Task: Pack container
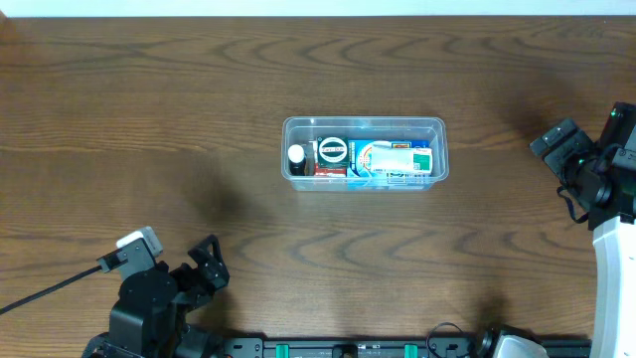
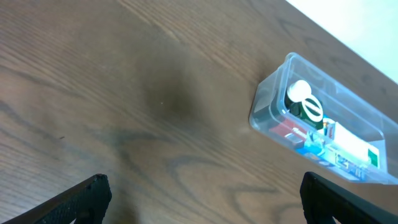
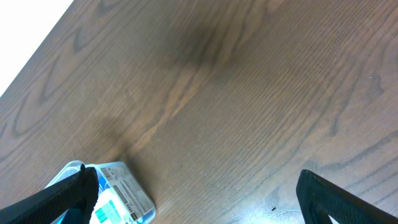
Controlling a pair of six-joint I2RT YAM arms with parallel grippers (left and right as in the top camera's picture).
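Fingers of the left gripper [image 2: 204,186] frame the bottom of its wrist view, spread wide with only bare table [image 1: 149,119] between them. The right gripper [image 3: 196,177] is equally wide open and holds nothing. The container [image 1: 364,120] stands well apart from both, ahead and to the right of the left gripper and directly to the left of the right one. It already holds a white-capped bottle [image 1: 296,156] at one end and several packets [image 1: 397,159] filling the rest. No loose item shows on the table in any view, so the packing looks finished or nearly so. No lid is in sight, and whether one is still needed cannot be told.
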